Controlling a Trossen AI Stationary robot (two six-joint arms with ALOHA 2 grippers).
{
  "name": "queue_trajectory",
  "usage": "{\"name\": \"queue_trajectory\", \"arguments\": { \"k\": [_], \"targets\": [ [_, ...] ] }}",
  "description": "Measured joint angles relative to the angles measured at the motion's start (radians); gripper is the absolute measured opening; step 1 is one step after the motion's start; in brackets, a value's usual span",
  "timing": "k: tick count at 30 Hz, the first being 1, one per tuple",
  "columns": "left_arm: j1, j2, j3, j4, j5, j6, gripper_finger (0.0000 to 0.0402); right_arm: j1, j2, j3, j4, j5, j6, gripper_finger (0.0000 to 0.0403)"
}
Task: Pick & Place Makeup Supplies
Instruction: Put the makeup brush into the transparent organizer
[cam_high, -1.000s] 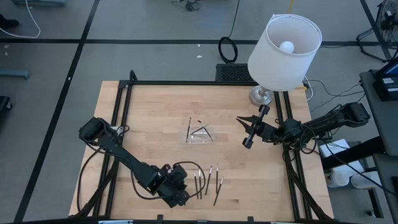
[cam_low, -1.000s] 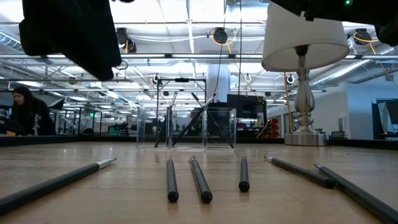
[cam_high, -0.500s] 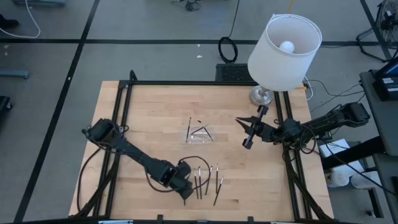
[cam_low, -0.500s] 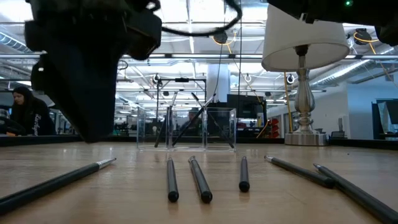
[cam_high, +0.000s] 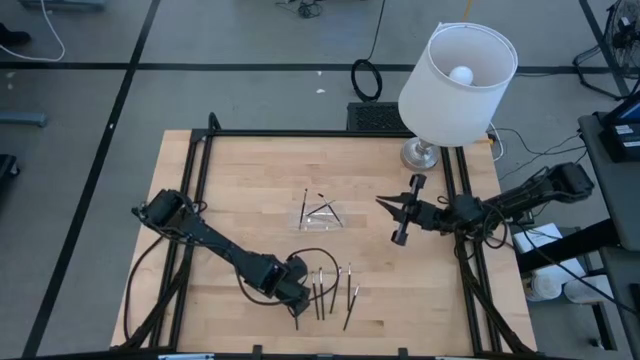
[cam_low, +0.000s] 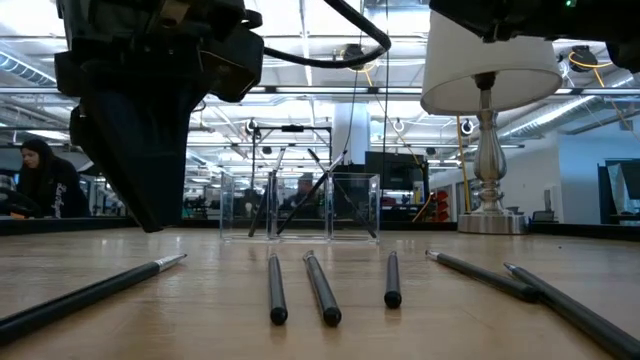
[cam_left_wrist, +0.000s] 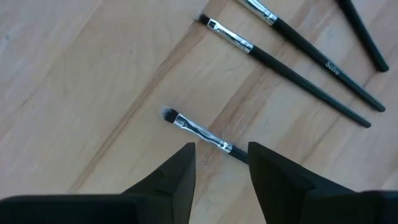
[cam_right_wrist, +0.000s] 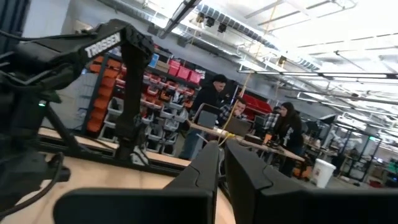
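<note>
Several thin dark makeup brushes lie side by side on the wooden table near its front edge; in the low view they point toward the camera. My left gripper hangs over the leftmost one, open and pointing steeply down. In the left wrist view its fingers stand on either side of the handle of a brush with a silvery ferrule; whether they touch it I cannot tell. A few more sticks lie in the clear tray. My right gripper waits shut, raised at the table's right.
A lamp with a white shade stands at the table's far right corner, its silvery stem behind the brushes. The clear tray sits mid-table. Black rails frame the table. People sit at desks in the room beyond.
My left gripper has come down and shifted from the near edge toward the row of brushes, tipping more steeply downward, and has kept nearly still for the last half second. The brushes lie where they were. My right gripper has rolled a little in place.
</note>
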Motion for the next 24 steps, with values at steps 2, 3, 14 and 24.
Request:
{"name": "queue_trajectory", "arguments": {
  "k": [2,3,14,24],
  "targets": [
    [0.000,0.000,0.000,0.001,-0.002,0.000,0.0168,0.013,0.000,0.000,0.000,0.000,-0.001,0.0020],
    [0.000,0.000,0.000,0.001,-0.003,-0.003,0.0174,0.018,0.000,0.000,0.000,0.000,-0.002,0.0020],
    [0.004,0.011,0.000,0.002,-0.017,-0.072,0.0211,0.047,0.000,0.000,0.003,0.002,-0.033,0.0020],
    [0.029,0.081,0.003,0.024,0.053,-0.069,0.0212,0.047,0.000,0.000,0.011,0.003,-0.061,0.0020]
  ]
}}
